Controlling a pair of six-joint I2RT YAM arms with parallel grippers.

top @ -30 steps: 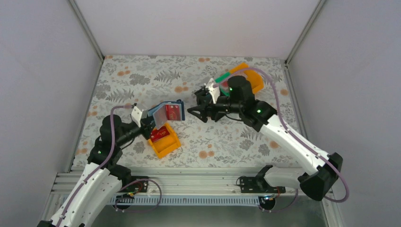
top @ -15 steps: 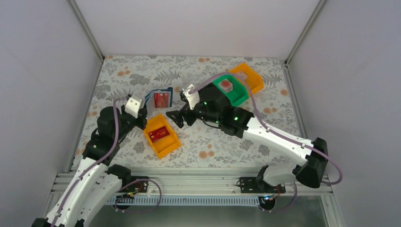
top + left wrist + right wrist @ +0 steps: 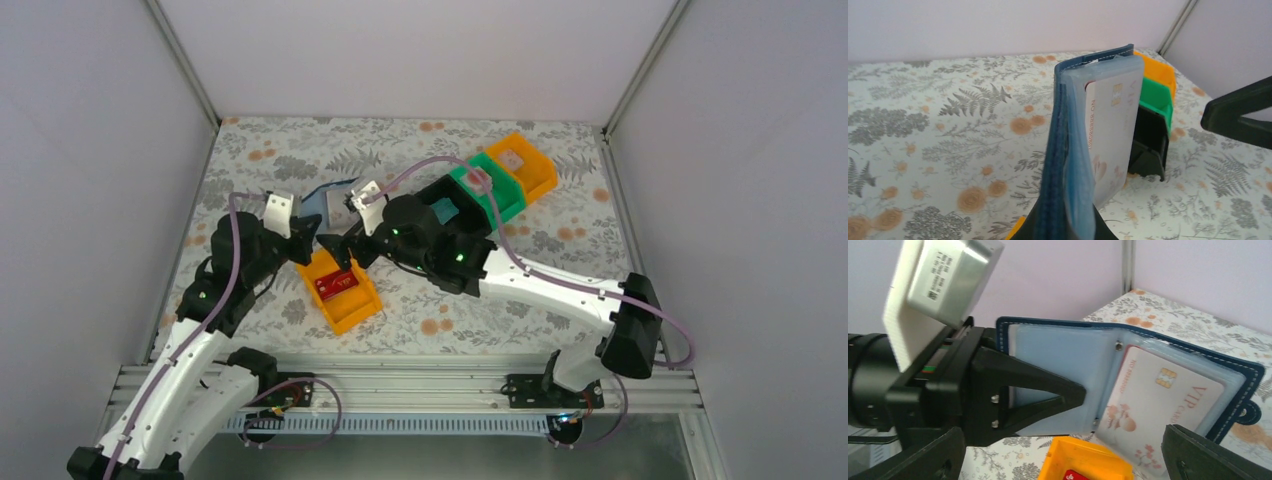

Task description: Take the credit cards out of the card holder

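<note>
Top external: red card (image 3: pixel 335 284) lies in near orange bin (image 3: pixel 347 320); left hand (image 3: pixel 305 238) clamps card holder (image 3: pixel 1063 352), right hand (image 3: pixel 345 247) wide open.

The left tool (image 3: pixel 1070 390) blocks the card holder (image 3: pixel 1063 350)'s left half; the right lies free.

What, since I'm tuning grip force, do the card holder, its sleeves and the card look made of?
The card holder has a matte navy cover with a stitched edge, likely leather or imitation. Its sleeves look like pale blue, see-through plastic. The card seems smooth pinkish-white plastic, with a chip and printing.
</note>
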